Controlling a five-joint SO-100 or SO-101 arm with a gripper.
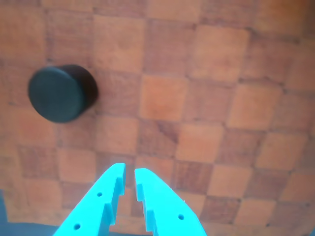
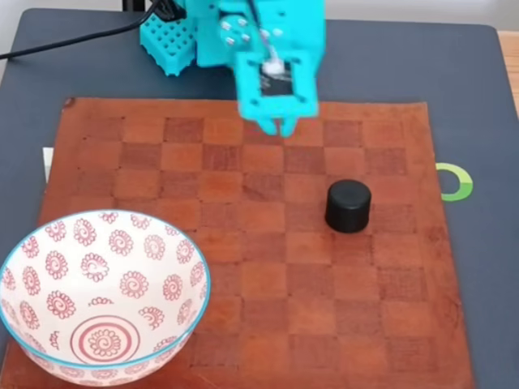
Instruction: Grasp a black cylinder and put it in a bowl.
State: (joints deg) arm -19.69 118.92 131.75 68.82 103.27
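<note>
Brown leather chessboard (image 2: 243, 243) fills my table; my turquoise gripper (image 2: 280, 126) hovers nearly closed and empty, apart from the black cylinder (image 2: 349, 206), bowl (image 2: 199, 284) at front-left.

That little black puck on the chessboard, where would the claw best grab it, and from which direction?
Probably from straight above, with the fingers closing across the curved side wall. The black cylinder stands upright on its flat base, squat and round, so any pair of opposite sides would serve. Open board lies all around it, and the bowl sits far off. The end effector hovers nearly closed and would need to open wider first.
</note>
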